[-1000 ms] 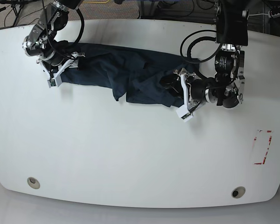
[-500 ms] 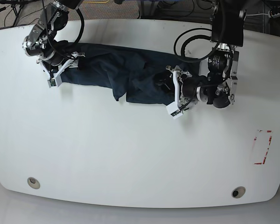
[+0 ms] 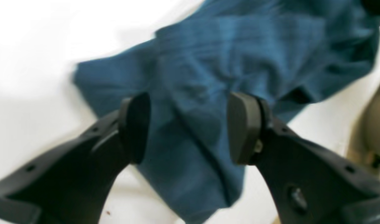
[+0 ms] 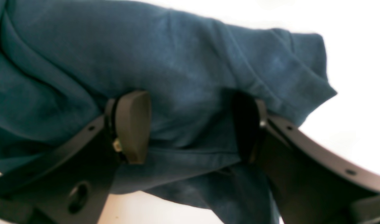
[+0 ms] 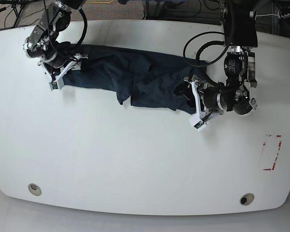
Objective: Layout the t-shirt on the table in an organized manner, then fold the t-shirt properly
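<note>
— Where was the shirt (image 5: 135, 79)?
— Bunched across the table's (image 5: 135, 159) upper middle. You had both grippers, left (image 3: 190, 127) and right (image 4: 190, 124), with fingers spread around its ends, probably to stretch it flat.

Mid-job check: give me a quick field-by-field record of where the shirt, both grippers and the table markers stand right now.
t-shirt: bunched in a wrinkled strip across the far half of the table, not spread flat
left gripper: open, jaws straddling a fold at one end of the shirt
right gripper: open, jaws straddling the hem at the other end
fingers: dark pads, no fabric pinched
tape rectangle: bare, on the left arm's side
grommet holes: near edge, uncovered
fold status: not begun
</note>
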You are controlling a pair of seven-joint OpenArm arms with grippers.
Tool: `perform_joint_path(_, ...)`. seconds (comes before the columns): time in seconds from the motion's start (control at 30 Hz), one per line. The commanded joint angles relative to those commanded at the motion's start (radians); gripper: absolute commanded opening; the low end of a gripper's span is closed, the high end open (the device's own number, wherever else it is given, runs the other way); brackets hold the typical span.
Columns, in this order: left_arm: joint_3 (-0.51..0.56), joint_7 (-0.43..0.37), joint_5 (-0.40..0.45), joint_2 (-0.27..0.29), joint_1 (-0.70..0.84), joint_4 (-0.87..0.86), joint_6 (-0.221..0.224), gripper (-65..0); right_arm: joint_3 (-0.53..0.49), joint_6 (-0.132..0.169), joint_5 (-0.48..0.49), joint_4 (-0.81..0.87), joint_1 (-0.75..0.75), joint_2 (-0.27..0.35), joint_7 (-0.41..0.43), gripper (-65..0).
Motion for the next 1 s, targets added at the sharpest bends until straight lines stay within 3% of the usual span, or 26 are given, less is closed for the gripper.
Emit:
perform_joint_path(0.4,0.002,-0.002,0.0,0.008,-0.04,-0.057,-0.006,-28.3,0.0,0.0,0.0,0.0,0.005,0.0,0.0,-25.0)
perform_joint_path(0.57,0.003,0.003,-0.002,0.041,-0.04,-0.058,-0.009,-28.3,0.0,0.0,-0.002,0.0,0.006,0.0,0.0,-25.0)
perform_joint_path(0.73,0.064,0.005,-0.002,0.048,-0.038,-0.058,-0.081,-28.5,0.0,0.0,-0.003,0.0,0.006,0.0,0.0,-25.0)
perform_joint_path(0.83,0.094,0.005,-0.002,0.048,-0.037,-0.057,-0.081,-28.6,0.0,0.0,-0.003,0.0,0.006,0.0,0.0,-25.0)
perform_joint_path(1.0,0.12,0.005,-0.002,0.048,-0.032,-0.057,-0.081,-39.0,0.0,0.0,-0.003,0.0,0.005,0.0,0.0,-25.0)
